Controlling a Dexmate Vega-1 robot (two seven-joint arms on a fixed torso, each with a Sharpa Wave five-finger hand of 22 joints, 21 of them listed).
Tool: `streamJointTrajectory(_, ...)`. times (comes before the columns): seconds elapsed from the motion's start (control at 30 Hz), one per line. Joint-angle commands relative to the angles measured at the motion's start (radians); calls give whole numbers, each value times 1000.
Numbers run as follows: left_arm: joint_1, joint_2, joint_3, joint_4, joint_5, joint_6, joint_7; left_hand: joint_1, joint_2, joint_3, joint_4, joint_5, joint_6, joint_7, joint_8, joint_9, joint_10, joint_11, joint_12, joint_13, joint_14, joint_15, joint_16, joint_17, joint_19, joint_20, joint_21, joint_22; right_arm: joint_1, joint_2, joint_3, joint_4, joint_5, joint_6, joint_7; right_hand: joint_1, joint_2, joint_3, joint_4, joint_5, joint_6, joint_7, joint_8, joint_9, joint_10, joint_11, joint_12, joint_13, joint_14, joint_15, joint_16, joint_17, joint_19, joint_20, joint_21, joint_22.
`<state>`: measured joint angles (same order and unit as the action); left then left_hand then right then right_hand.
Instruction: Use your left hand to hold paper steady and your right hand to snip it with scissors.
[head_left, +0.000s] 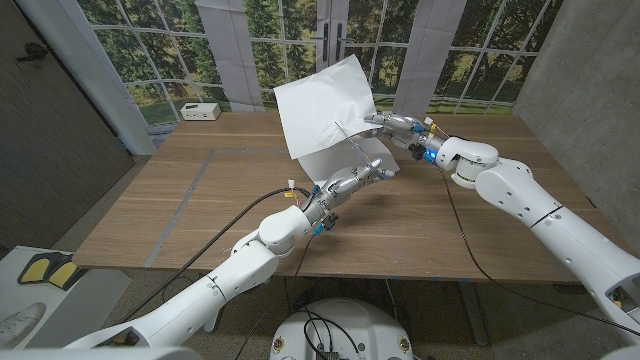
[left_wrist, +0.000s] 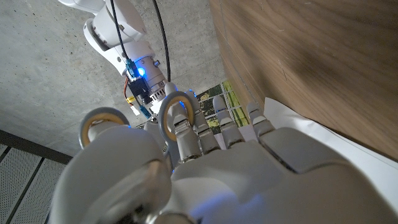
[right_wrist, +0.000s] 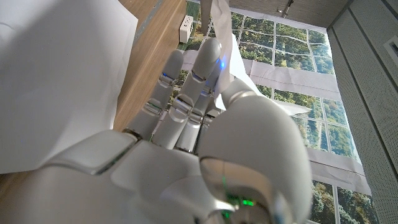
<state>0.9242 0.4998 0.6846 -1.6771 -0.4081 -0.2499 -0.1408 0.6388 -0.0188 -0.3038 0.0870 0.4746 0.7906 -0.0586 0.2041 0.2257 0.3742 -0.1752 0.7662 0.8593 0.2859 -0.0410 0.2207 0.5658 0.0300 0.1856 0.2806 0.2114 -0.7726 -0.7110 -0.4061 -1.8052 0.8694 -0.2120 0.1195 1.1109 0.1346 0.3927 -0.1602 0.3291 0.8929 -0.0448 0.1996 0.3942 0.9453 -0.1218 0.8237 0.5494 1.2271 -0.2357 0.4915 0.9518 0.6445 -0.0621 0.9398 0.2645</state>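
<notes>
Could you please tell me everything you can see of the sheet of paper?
The paper is a plain white sheet, thin and slightly creased, held up off the wooden table and tilted, its top corner against the window backdrop. The left hand holds scissors at its lower part; the right hand holds its right side. A thin dark line runs in from that side.

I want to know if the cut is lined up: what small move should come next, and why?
Probably close the scissors for a first snip. Their blade tips seem to meet the paper, which the right hand holds raised off the table, while their loops sit at the left hand, apparently in its grip.
</notes>
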Motion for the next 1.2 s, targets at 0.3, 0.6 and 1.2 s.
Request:
streamJointTrajectory(0.3, 5, 3, -4, -6, 0, 0, 8, 21, 18, 6, -3, -15, 14, 2, 12, 2, 26, -18, 13, 2, 5, -60, 4, -2, 15, 0, -3, 4, 6, 2, -3, -1, 1, -7, 1, 5, 9, 5, -2, -2, 6, -1, 0, 0, 19, -16, -3, 1, 7, 4, -8, 7, -6, -48, 22, -7)
streamJointTrajectory(0.6, 3, -5, -5, 4, -6, -8, 4, 60, 78, 33, -5, -28, 32, -1, 17, 4, 43, -26, 23, 5, 18, -68, 9, -2, 20, -2, -2, 5, 9, 4, -5, 2, 3, -10, 4, 5, 9, 5, -2, -4, 7, 0, 0, 0, 18, -17, -4, 3, 8, 3, -12, 8, -9, -47, 34, -14)
streamJointTrajectory(1.2, 3, -19, -4, 24, -15, -33, -5, 160, 229, 149, -6, -60, 33, -4, 22, 18, 45, -37, 30, 24, 24, -71, 10, -2, 28, 2, 2, 7, 6, -3, 0, -5, 6, -12, 3, 5, 8, 6, -2, -5, 7, -2, 0, -1, 16, -16, -6, 7, 13, 3, -16, 15, -18, -50, 58, -25)
